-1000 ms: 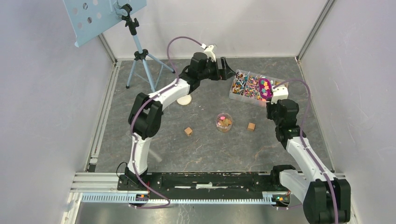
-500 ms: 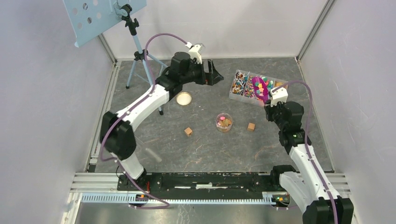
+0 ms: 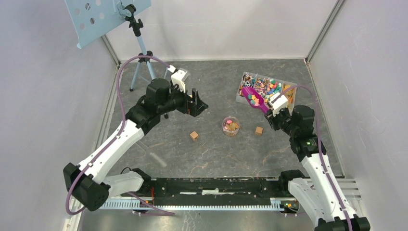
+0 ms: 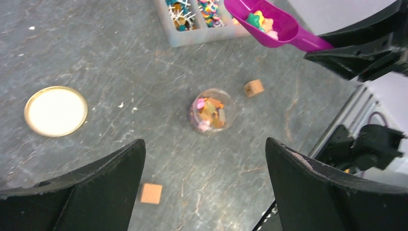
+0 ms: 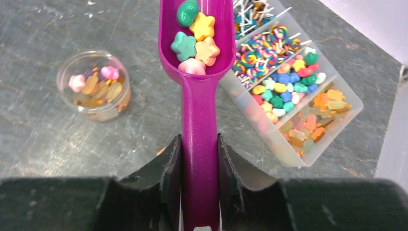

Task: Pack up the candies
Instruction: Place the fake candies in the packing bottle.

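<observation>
My right gripper [image 5: 198, 144] is shut on the handle of a magenta scoop [image 5: 198, 106]. Its bowl carries a few candies [image 5: 195, 38], green, yellow, orange and pink. The scoop [image 3: 255, 98] hangs over the near-left edge of the clear compartment tray [image 3: 241, 97], which holds several sorts of candies [image 5: 288, 91]. A small clear cup [image 3: 231, 126] partly filled with candies [image 5: 96, 84] stands left of and nearer than the scoop. My left gripper [image 3: 198, 104] hovers open and empty, left of and beyond the cup [image 4: 211, 110].
Two wooden cubes [image 3: 194, 135] [image 3: 259, 130] lie on either side of the cup. A round white lid [image 4: 56, 110] lies on the table below the left gripper. A tripod [image 3: 142, 55] with a perforated plate stands back left. Walls enclose three sides.
The left arm swung back from the tray toward the near left and its jaws stayed open. The right gripper lifted the loaded scoop out of the tray and moved it left.
</observation>
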Controlling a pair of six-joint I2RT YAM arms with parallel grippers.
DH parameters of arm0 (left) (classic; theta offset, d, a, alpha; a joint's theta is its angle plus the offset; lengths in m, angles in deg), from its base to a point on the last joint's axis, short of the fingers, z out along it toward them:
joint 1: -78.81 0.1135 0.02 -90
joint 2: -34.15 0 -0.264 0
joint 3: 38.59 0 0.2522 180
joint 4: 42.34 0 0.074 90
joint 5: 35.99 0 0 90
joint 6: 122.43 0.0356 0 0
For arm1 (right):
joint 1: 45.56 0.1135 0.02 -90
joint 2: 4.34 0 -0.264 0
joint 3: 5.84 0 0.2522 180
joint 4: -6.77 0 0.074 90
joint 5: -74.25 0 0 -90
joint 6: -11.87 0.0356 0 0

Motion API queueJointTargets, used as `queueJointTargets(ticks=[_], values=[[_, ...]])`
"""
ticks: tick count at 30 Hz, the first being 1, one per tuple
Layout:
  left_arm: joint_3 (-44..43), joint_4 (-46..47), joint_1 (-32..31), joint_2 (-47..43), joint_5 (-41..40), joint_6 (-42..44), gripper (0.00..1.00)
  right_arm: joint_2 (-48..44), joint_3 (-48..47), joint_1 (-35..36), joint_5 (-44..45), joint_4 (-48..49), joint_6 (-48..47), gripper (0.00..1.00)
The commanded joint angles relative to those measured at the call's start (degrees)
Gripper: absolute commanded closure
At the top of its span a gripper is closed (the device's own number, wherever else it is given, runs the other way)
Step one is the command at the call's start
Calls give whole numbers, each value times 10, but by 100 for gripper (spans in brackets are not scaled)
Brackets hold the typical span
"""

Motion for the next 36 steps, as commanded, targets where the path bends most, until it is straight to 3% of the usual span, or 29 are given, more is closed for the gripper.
queueJointTargets(ticks=[1, 11, 36], values=[[51, -8, 2, -42, -38, 70, 0, -14, -31, 23, -27, -33, -47, 100], [85, -14, 2, -78, -52, 92, 0, 6, -66, 107, 14, -152, -135, 100], [94, -14, 2, -98, -76, 90, 0, 51, -142, 182, 70, -317, -157, 100]])
